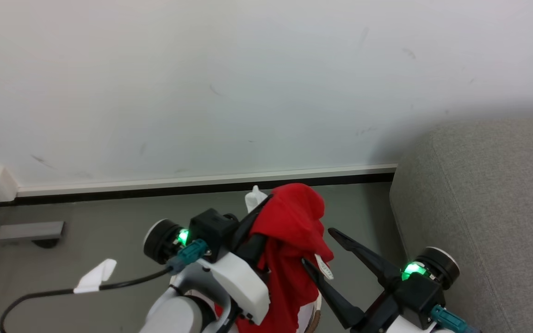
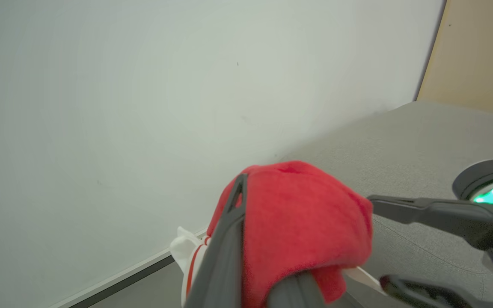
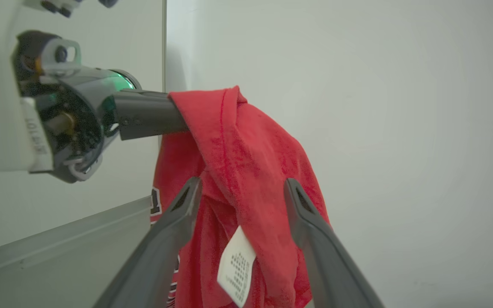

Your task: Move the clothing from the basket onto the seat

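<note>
White painted wall (image 1: 248,83) takes the upper half of your head view. Below it runs a pale skirting board with a dark strip (image 1: 201,181), then the grey smooth floor (image 1: 109,217). At the right stands the large grey woven-fabric sofa (image 1: 488,194) with its rounded edge.

Your left claw (image 1: 259,226) is closed upon the bright red soft fabric garment (image 1: 294,217). The cloth lies bunched over one dark finger and hides its tip. It hangs down from there in a long fold, lifted in the air over the floor. It is to the left of the sofa and near it, but it does not touch it. A piece of white trim (image 1: 255,198) comes out behind the claw on the wall side. A small white printed label (image 1: 324,267) hangs from the lower part of the fold.

Your right claw (image 1: 316,245) is wide open and has hold of nothing. In the right wrist view its two fingers stand on either side of the hanging fold, with the label low between them. You cannot tell from the pictures if the fingers touch the cloth.

Over the floor at the left hangs a black cable (image 1: 109,285) with a white paper tag (image 1: 95,276) on it.
</note>
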`<state>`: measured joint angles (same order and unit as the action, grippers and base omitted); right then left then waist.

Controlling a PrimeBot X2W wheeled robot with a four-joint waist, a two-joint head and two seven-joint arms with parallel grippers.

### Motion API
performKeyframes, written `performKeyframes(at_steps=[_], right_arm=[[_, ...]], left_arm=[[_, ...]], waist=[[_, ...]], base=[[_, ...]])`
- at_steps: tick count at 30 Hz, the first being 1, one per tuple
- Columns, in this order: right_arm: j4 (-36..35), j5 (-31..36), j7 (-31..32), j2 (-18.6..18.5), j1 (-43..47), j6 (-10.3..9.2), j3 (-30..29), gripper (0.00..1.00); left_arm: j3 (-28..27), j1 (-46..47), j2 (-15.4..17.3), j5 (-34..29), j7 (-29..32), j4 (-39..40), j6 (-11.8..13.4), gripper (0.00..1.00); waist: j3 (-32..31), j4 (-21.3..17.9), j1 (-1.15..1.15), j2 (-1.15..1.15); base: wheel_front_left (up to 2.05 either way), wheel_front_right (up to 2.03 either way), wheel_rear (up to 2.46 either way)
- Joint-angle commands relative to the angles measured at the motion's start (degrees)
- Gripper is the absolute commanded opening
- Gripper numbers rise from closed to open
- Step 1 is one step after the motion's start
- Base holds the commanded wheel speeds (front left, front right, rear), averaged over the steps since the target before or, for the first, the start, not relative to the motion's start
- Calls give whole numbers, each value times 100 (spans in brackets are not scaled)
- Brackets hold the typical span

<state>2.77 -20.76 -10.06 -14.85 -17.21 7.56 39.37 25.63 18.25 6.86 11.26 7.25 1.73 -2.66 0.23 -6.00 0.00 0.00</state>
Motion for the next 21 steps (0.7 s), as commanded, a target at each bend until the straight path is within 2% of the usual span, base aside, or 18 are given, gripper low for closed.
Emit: performKeyframes(at_steps=[1, 9, 15, 16, 17, 21], right_arm=[[80, 37, 17, -5, -104, -14, 42, 100], [713, 478, 32, 298, -237, -14, -90, 100], [1021, 647, 87, 535, -104, -14, -297, 100], [1050, 609, 81, 569, -86, -14, -342, 47], [1077, 576, 78, 597, -68, -14, -373, 0], [1103, 430, 42, 660, -60, -14, -407, 0]], left_arm=[[47, 80, -16, -52, 21, -23, -28, 0], [511, 273, -176, 15, 158, 100, -151, 0], [757, 165, -234, 300, 316, 307, -256, 0], [779, 159, -235, 331, 324, 340, -270, 0], [797, 143, -239, 376, 330, 361, -272, 0], [825, 91, -224, 415, 312, 362, -256, 0]], waist=[[13, -4, 0, 0], [62, 36, 0, 0], [35, 51, 0, 0], [33, 50, 0, 0], [28, 50, 0, 0], [11, 35, 0, 0]], base=[[0, 0, 0], [0, 0, 0], [0, 0, 0], [0, 0, 0], [0, 0, 0], [0, 0, 0]])
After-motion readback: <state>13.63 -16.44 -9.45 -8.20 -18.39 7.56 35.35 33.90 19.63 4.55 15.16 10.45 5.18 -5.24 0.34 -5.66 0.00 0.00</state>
